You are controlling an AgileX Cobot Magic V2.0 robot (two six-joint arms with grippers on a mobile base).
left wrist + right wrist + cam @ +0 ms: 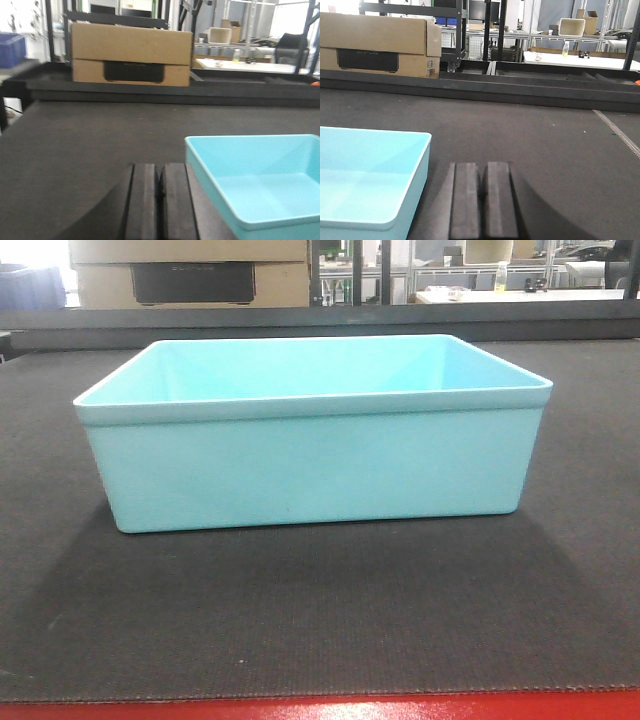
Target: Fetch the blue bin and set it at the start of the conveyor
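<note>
sat flat and empty on the black belt of the conveyor start (320,620), the blue bin (310,455), with left gripper (160,200) and right gripper (482,205) pressed together beside it, holding nothing; best lifted away gently, without bumping it.

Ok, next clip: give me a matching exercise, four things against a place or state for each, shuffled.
Things:
1. blue bin
2. left gripper
3. right gripper
4. cardboard box

Places or states:
A. shut, bin on its left
B. beyond the belt's far edge
C. empty, resting on the black belt
D. shut, bin on its right

Pairs: 1-C, 2-D, 3-A, 4-B
</note>
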